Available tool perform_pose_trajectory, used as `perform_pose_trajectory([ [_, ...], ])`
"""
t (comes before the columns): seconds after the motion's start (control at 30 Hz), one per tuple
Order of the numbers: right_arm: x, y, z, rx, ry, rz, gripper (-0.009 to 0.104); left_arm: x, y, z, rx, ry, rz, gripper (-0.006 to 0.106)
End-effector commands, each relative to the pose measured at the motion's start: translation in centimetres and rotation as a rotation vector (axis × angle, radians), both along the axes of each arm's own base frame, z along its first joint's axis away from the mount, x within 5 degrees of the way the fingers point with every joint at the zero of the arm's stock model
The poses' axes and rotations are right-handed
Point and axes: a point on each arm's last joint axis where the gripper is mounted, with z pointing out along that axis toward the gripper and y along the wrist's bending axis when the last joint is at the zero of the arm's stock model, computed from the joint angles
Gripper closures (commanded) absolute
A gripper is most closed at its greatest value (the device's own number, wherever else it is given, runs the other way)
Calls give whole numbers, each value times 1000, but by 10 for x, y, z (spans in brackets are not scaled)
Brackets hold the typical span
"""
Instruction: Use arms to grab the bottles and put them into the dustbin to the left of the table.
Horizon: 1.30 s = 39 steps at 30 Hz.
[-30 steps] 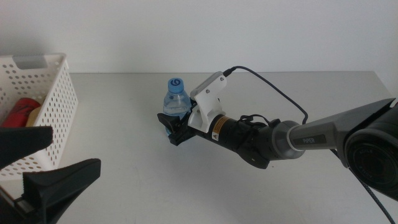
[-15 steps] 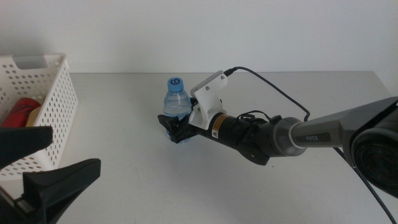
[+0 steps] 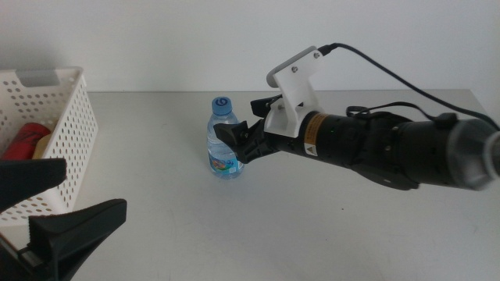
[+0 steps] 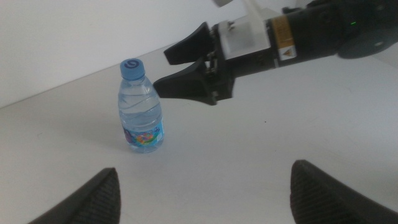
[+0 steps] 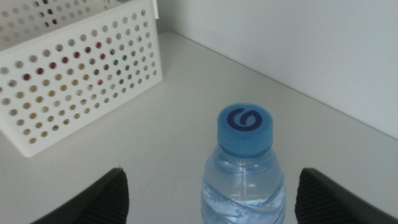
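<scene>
A small clear water bottle (image 3: pixel 223 144) with a blue cap stands upright on the grey table (image 3: pixel 156 187), also seen in the left wrist view as the bottle (image 4: pixel 140 112). My right gripper (image 3: pixel 238 121) hovers open just right of it at neck height, its jaws spread and holding nothing. In the right wrist view the bottle (image 5: pixel 245 127) sits ahead between those jaws. The white perforated dustbin (image 3: pixel 74 133) stands at the far left with a red can (image 3: pixel 27 139) inside. My left gripper (image 3: pixel 62 199) waits open at the bottom left.
The right arm's white housing (image 3: pixel 297 78) and black cable (image 3: pixel 391 70) rise above the table's middle. A white wall (image 3: pixel 250 39) runs along the far edge. The dustbin's holed wall (image 5: pixel 81 74) shows in the right wrist view, well beyond the bottle.
The right gripper has risen from around the bottle's base and pulled back to the right. The bottle stays standing in place. The left gripper has not moved.
</scene>
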Motion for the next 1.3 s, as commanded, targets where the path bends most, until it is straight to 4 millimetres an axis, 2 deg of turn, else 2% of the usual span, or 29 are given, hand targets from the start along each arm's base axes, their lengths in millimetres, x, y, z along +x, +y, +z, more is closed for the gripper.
perform_pose_trajectory([
  [0.0, -27, -13, 51, 69, -104, 54, 13, 1, -1, 15, -76, -69, 4, 7],
  [0.2, -74, -48, 84, 54, -59, 7, 16, 1, -1, 15, -77, -69, 5, 7],
  [0.33, -97, -67, 101, 62, -55, -23, 16, 1, -1, 15, -77, -69, 5, 7],
  [0.47, -122, -83, 108, 120, -28, -41, 16, 1, -1, 15, -77, -69, 5, 7],
  [0.6, -139, -97, 102, 205, 1, -94, 18, 1, -1, 15, -77, -69, 5, 7],
  [0.8, -149, -110, 97, 29, 15, -218, 23, 1, -1, 15, -77, -69, 5, 7],
  [0.93, -149, -110, 104, -85, -2, -186, 25, 1, -1, 15, -76, -69, 4, 7],
  [1.07, -149, -109, 112, -94, -36, -167, 25, 1, -1, 15, -76, -69, 4, 7],
  [1.27, -149, -109, 113, -89, -44, -167, 25, 1, -1, 15, -76, -69, 4, 7],
])
